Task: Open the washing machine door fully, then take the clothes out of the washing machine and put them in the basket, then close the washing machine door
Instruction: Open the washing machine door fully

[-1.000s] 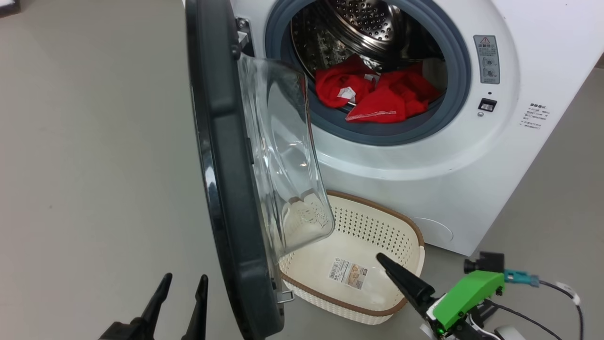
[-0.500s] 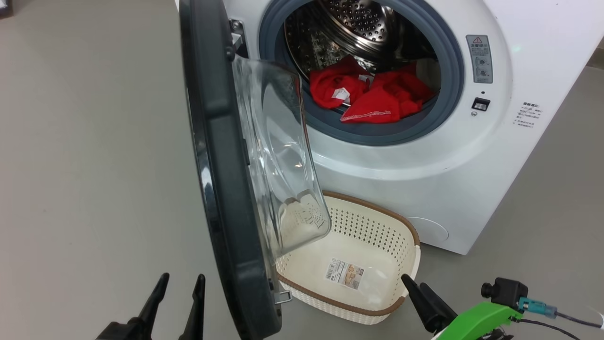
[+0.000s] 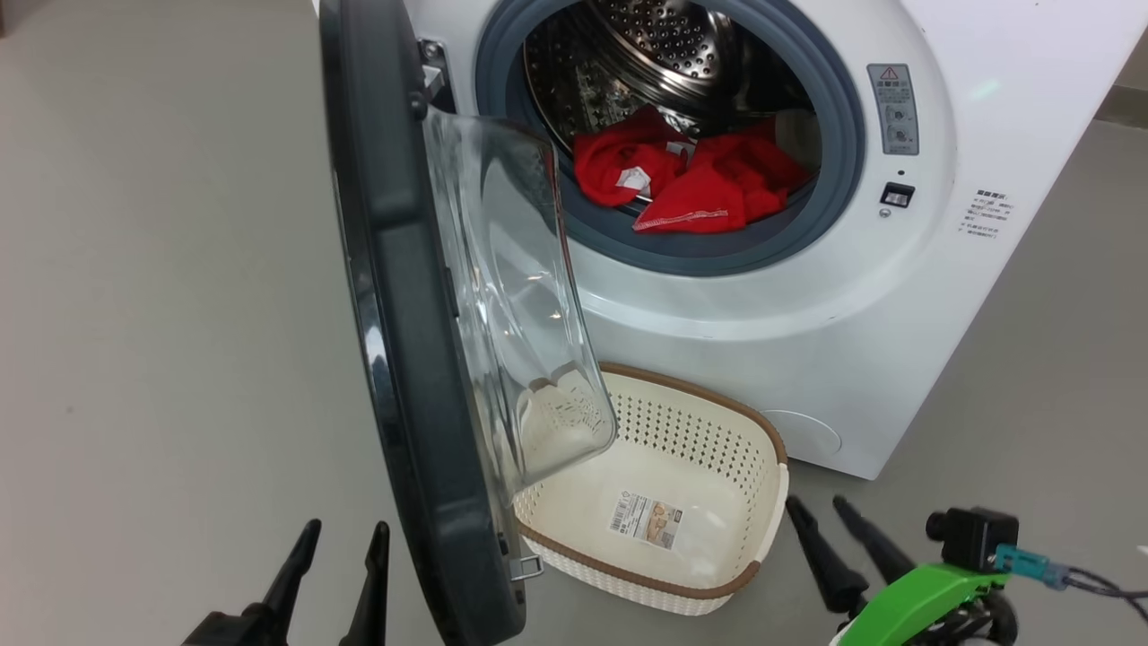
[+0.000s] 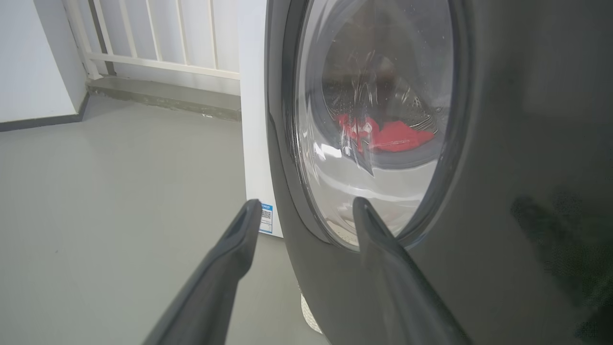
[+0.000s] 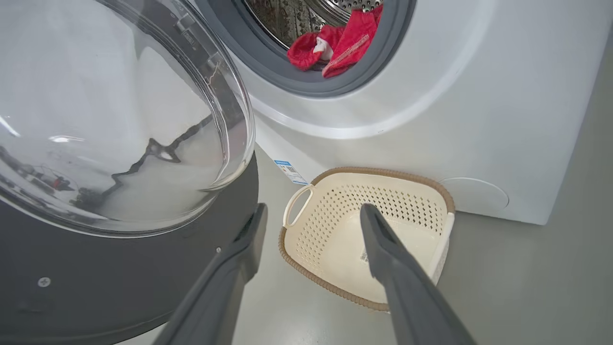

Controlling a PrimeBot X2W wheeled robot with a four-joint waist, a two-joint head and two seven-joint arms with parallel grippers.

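Looking down over grey floor (image 3: 161,314), I've got the white washer (image 3: 771,314) across the top right, front facing me. Its door (image 3: 404,269) is swung out on the left-hand hinge and stands nearly edge-on to the head camera, dark rim towards me. The clear glass bowl (image 3: 502,296) bulges off the door's inner side and hangs above the basket's left end.

The mouth is wide open: grey-blue ring (image 3: 717,256) all round, steel drum (image 3: 664,36) behind it. The basket (image 3: 695,392) sits on the floor right in front of the washer, just below the opening, with nothing in it but a paper label (image 3: 646,519) on its bottom. The clothes (image 3: 691,179), a red heap with a white tag and pale stitching, lie at the bottom of the drum, one edge lapping onto the ring.

My left gripper (image 3: 349,524) is low on the door's outer side, fingers spread and empty. On its wrist camera one finger crosses the door's glossy face; touching or not, I can't tell. My right gripper (image 3: 814,501) is by the basket's right end, fingers also apart, nothing between them. On its wrist camera a small blue sticker (image 5: 289,171) shows low on the washer, behind the basket.
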